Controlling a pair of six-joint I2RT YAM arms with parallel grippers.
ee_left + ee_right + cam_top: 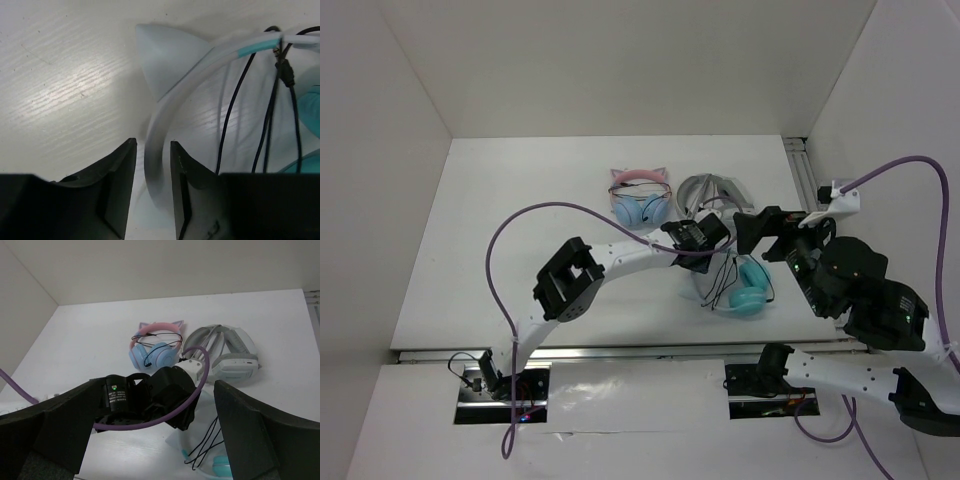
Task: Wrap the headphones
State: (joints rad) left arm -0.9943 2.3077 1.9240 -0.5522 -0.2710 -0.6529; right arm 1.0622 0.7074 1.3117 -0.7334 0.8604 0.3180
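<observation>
The left gripper point(152, 145), jaws loosely parted, straddles the headband point(156, 125) of the headphones point(167, 60), which runs toward 1 o'clock (the right gripper point(156, 385) hovers spread wide).

Left gripper point(152, 150) reaches toward 2 o'clock, jaws slightly parted; right gripper point(748, 232) points toward 9 o'clock, jaws wide.

table point(520, 250): white, glossy patch | walls point(620, 60): plain white
</observation>
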